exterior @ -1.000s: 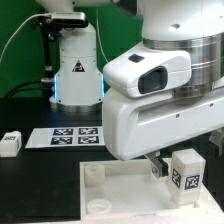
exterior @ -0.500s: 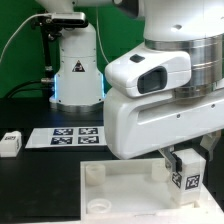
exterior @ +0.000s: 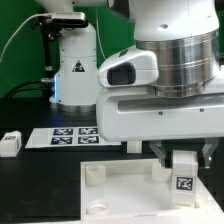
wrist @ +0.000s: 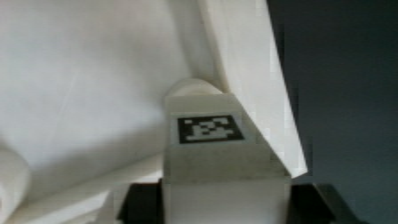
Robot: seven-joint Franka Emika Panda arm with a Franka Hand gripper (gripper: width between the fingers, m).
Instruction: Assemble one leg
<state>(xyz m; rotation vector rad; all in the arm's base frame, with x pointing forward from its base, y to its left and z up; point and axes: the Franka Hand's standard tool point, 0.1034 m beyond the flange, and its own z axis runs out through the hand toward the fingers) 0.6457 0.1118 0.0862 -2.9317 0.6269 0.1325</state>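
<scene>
The leg (exterior: pixel 184 172) is a small white block standing upright at about four o'clock in the exterior view, clamped between the fingers of the claw (exterior: pixel 185 163). A black-and-white square tag (exterior: pixel 184 183) sits low on its camera-facing side. Its lower end overlaps the panel (exterior: pixel 130 195) near that corner; contact cannot be told. The wrist view shows its far end rounded. A second leg (exterior: pixel 10 143) lies on the bench (exterior: pixel 30 185) at nine o'clock, well apart
</scene>
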